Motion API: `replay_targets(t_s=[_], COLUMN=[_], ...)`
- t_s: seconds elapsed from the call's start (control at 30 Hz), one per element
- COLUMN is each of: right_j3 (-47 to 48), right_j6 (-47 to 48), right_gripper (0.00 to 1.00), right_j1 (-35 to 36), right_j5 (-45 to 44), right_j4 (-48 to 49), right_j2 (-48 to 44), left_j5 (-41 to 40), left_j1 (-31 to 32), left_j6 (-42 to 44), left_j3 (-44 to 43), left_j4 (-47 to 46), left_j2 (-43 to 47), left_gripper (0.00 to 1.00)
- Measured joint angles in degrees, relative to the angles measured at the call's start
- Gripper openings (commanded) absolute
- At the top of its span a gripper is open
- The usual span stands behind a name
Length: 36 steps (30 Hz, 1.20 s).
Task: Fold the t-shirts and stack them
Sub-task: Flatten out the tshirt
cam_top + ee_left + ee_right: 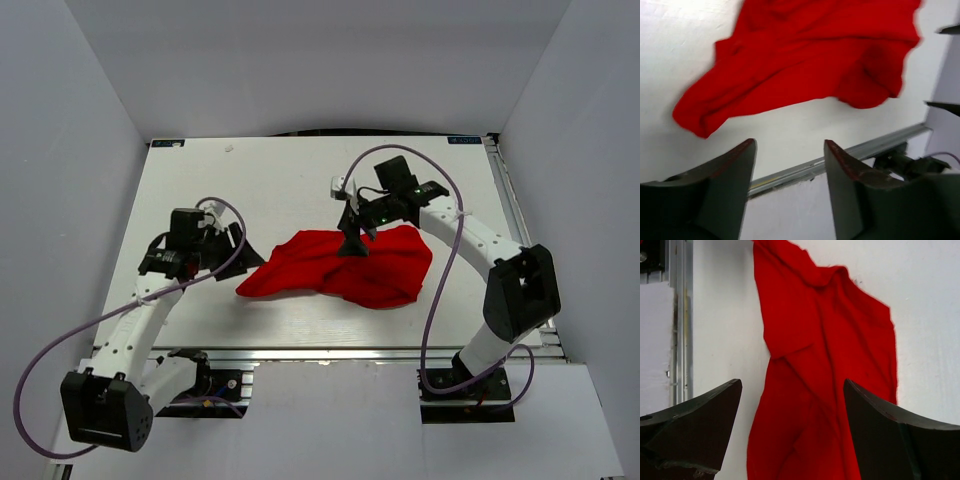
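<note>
Red t-shirt (372, 270) lies crumpled under the right arm (470, 235), left arm (150, 300) beside, both jaws wide.

A white counter (300, 190) fills the middle of the scene, boxed in by plain pale grey walls (60, 200) on the left, far and right sides. A silver metal rail (330, 353) runs along its near edge. The light is even and soft.

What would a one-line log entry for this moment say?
red t-shirt: crumpled, unfolded, on table | left end effector: open, empty, beside shirt | right end effector: open, above shirt
</note>
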<state>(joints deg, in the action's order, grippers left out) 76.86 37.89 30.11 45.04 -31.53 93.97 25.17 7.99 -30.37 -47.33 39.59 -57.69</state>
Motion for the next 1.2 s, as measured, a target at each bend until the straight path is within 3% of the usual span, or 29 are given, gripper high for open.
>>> replay_targets(t_s=[0.1, 0.33, 0.8, 1.2], right_j3=[-1.8, -2.0, -5.2, -5.2], right_j6=[-0.5, -1.5, -3.4, -4.8], right_gripper=[0.88, 0.88, 0.88, 0.88], right_j1=[-0.2, -3.8, -11.0, -13.0], right_j5=[0.4, 1.3, 3.4, 5.8], right_j4=[-0.1, -0.1, 0.0, -0.1], right_j2=[-0.4, -2.3, -5.2, -4.5], left_j5=[-5.2, -15.9, -17.0, -21.8], left_j1=[3.1, 3.9, 7.4, 14.2], left_j6=[-1.5, -2.8, 1.2, 3.6], left_j3=[0.0, 1.5, -0.3, -3.7], left_j4=[3.4, 6.3, 4.4, 4.6], left_j2=[-2.9, -11.8, -16.2, -23.0], left_gripper=[0.51, 0.48, 0.59, 0.52])
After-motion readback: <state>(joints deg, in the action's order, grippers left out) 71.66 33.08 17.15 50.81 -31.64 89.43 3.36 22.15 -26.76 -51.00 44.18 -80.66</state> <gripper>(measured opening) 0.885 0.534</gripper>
